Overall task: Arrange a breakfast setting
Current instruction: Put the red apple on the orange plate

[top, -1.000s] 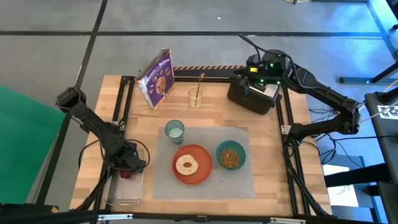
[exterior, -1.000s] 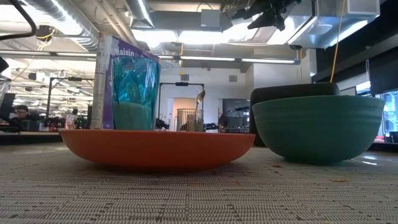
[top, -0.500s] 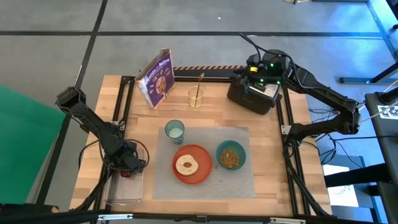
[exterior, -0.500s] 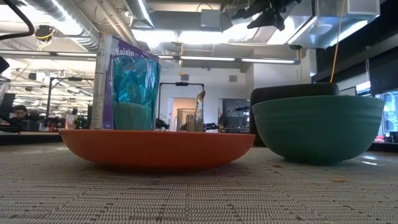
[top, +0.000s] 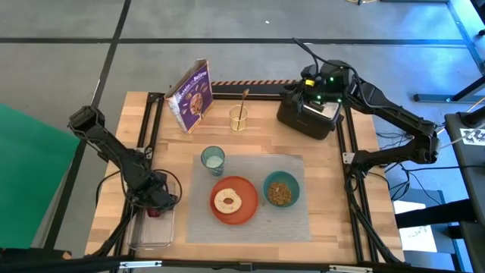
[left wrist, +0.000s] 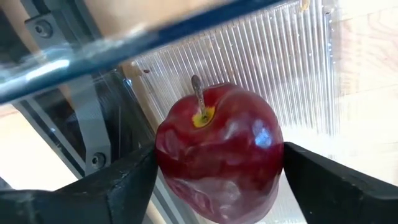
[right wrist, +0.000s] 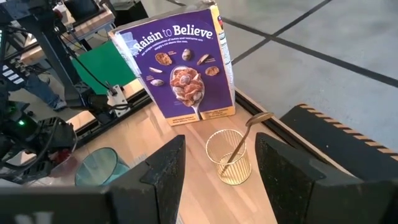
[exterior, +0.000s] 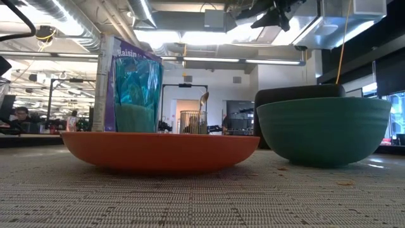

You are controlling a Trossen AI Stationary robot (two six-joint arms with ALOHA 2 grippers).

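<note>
On the grey placemat [top: 292, 220] stand the orange plate [top: 242, 214] with the bagel [top: 227, 201] on it, the teal bowl [top: 294, 186] holding brown cereal [top: 280, 194], and the pale blue cup [top: 213, 158] at the mat's far left corner. The gold spoon [right wrist: 247, 134] stands in a gold wire holder [top: 239, 118] behind the mat. My left gripper [top: 155, 203] is at the front left, pointing down, shut on the red fruit [left wrist: 217, 149]. My right gripper [right wrist: 221, 180] hangs open above the black toaster [top: 307, 114] with nothing between its fingers. My left gripper has the red fruit between its two fingers, one on each of its opposite sides [left wrist: 163, 158], coming from above. The stem end [left wrist: 199, 112] faces the wrist camera. The fruit is over the clear ribbed tray [left wrist: 292, 68]; whether it is lifted off the tray I cannot tell.
The purple cereal box [top: 191, 96] stands upright at the far left of the table. A clear tray [top: 151, 231] sits at the front left edge under my left gripper. Black frame rails [top: 352, 205] run along the table's sides.
</note>
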